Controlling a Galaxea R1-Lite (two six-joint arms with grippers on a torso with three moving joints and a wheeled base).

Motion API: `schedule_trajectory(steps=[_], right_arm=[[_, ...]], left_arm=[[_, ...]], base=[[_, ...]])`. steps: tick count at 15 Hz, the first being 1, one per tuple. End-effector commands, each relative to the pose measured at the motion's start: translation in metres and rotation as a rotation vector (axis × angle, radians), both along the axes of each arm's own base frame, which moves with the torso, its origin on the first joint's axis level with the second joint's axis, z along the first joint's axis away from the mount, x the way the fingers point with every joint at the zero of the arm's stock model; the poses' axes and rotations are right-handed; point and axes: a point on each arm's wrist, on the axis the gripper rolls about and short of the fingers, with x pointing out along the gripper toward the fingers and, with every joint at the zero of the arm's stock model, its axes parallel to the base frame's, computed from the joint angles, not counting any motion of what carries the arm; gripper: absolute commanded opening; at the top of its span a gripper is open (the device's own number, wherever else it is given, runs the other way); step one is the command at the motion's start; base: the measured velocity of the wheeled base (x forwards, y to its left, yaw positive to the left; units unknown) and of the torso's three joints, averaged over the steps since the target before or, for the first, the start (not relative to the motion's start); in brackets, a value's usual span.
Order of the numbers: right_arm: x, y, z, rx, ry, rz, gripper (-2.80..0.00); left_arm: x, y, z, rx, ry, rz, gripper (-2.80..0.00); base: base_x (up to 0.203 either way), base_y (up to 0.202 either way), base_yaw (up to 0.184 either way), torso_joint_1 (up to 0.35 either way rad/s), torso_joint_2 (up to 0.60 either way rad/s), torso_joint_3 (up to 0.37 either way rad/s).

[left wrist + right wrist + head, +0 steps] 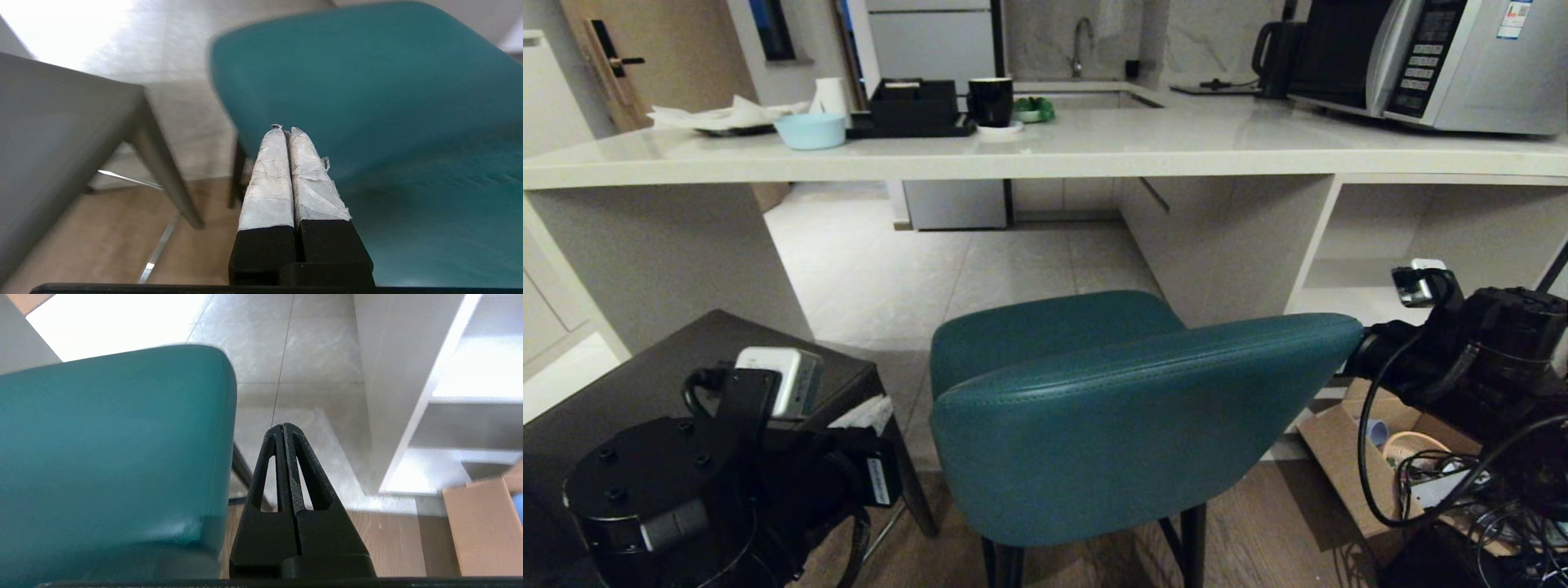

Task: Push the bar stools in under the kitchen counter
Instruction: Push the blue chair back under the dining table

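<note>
Kitchen counter (1045,159) ahead, teal stool (1094,425) seat toward it, backrest crosswise

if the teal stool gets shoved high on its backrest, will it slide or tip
The teal stool looks tall on slim black legs, so a high push may rock it forward. Its padded back would probably give slightly under shut grippers. It stands on the wood floor, where it likely slides.

Three views around one stool
Head camera looks forward and down over the teal stool (1127,416) toward the kitchen counter; both wrist cameras sit close, flanking its back.
</note>
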Motion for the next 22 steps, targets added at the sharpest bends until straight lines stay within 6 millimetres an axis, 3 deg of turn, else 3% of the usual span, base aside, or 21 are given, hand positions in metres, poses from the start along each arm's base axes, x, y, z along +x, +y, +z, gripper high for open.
schedule_trajectory(steps=[1, 5, 10, 15, 17, 22], right_arm=[[0.013, 0.007, -0.014, 0.000, 0.029, 0.023, -2.80], [0.007, 0.034, -0.014, -0.001, 0.035, 0.113, -2.80], [-0.021, 0.050, -0.006, 0.003, 0.001, 0.189, -2.80], [-0.043, 0.048, 0.006, 0.011, -0.028, 0.233, -2.80], [-0.043, 0.045, 0.008, 0.012, -0.036, 0.228, -2.80], [-0.046, 0.022, 0.017, 0.011, -0.062, 0.134, -2.80]], left_arm=[[0.002, -0.009, -0.007, 0.007, 0.022, -0.019, -2.80], [0.010, -0.024, -0.008, -0.011, 0.029, -0.030, -2.80], [0.028, -0.014, -0.008, -0.022, 0.029, 0.047, -2.80], [0.048, -0.015, -0.015, -0.007, 0.048, 0.082, -2.80], [0.056, -0.019, -0.013, -0.014, 0.037, 0.090, -2.80], [0.040, -0.007, -0.005, -0.029, 0.020, 0.089, -2.80]], base=[[0.000, 0.000, 0.000, 0.000, 0.00, 0.000], [0.000, 0.000, 0.000, 0.000, 0.00, 0.000], [0.000, 0.000, 0.000, 0.000, 0.00, 0.000], [0.000, 0.000, 0.000, 0.000, 0.00, 0.000], [0.000, 0.000, 0.000, 0.000, 0.00, 0.000], [0.000, 0.000, 0.000, 0.000, 0.00, 0.000]])
